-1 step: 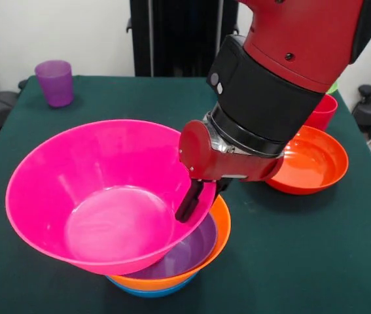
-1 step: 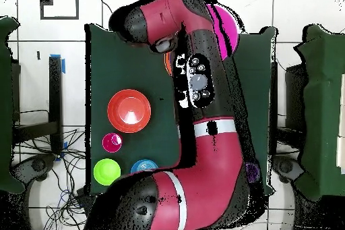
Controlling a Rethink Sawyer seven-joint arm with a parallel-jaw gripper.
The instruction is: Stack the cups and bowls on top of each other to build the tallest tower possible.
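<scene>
My gripper pinched the rim of the pink bowl at about its three o'clock, one black finger inside the wall; the bowl sat tilted on the tower of purple, orange and blue bowls, so I judged four pieces stacked and this one not yet seated; left to add were the red-orange bowl with a red cup behind it, and the purple cup at ten o'clock; the overhead view alone showed a green bowl, a small blue bowl and another cup, though my arm hid the tower there.
</scene>
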